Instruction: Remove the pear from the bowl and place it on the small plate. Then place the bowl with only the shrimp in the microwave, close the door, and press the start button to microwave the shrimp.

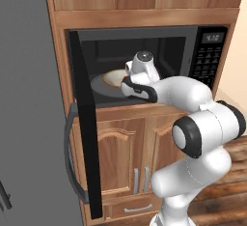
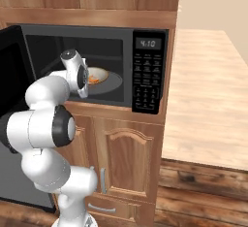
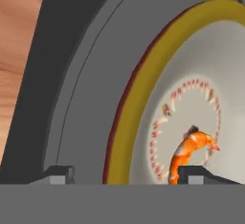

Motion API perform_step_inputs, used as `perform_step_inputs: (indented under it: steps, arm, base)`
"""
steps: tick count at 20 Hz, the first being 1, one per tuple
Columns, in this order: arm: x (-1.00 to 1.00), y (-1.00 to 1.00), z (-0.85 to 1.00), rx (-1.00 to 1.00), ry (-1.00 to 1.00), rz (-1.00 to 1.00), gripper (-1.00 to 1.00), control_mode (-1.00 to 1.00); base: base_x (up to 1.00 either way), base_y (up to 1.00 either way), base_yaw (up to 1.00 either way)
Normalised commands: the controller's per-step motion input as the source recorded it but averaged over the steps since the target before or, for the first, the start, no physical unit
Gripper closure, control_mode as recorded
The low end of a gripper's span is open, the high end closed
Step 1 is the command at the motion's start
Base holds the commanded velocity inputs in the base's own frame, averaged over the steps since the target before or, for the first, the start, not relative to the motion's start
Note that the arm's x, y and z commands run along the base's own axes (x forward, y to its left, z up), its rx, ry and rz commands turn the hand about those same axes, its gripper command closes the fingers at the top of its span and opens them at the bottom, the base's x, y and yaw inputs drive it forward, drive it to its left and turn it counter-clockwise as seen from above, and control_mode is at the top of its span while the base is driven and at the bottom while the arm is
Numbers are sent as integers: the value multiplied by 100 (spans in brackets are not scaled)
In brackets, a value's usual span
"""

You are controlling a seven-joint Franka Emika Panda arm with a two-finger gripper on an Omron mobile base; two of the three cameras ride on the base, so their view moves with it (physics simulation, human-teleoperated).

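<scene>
Cream bowl with the shrimp sits on the grey turntable inside the microwave, centre frame. Gripper jaws stand apart astride the bowl's rim, holding nothing. Placing looks done; next, I judge, back out and swing the door shut.

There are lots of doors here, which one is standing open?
The black microwave door with the grey bar handle, swung out to the left. The wooden cabinet doors above and below are all shut.
</scene>
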Motion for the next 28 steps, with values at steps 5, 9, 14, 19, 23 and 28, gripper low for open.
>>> perform_step_inputs:
  steps: [5, 9, 14, 19, 23, 28]
  arm:
    - [-45, -8, 3, 0, -11, 0, -100, -100]
    - [-79, 0, -15, -3, -6, 0, -100, -100]
    - [-14, 0, -34, -8, 0, 0, -100, -100]
    - [-74, -13, -9, -7, -12, 0, -100, -100]
    - [-100, -16, 17, -5, -25, -1, -100, -100]
    - [-100, -4, 11, -7, -19, -1, -100, -100]
  base:
    - [0, 0, 0]
    - [0, 0, 0]
    - [0, 0, 0]
    - [0, 0, 0]
    - [0, 0, 0]
    - [0, 0, 0]
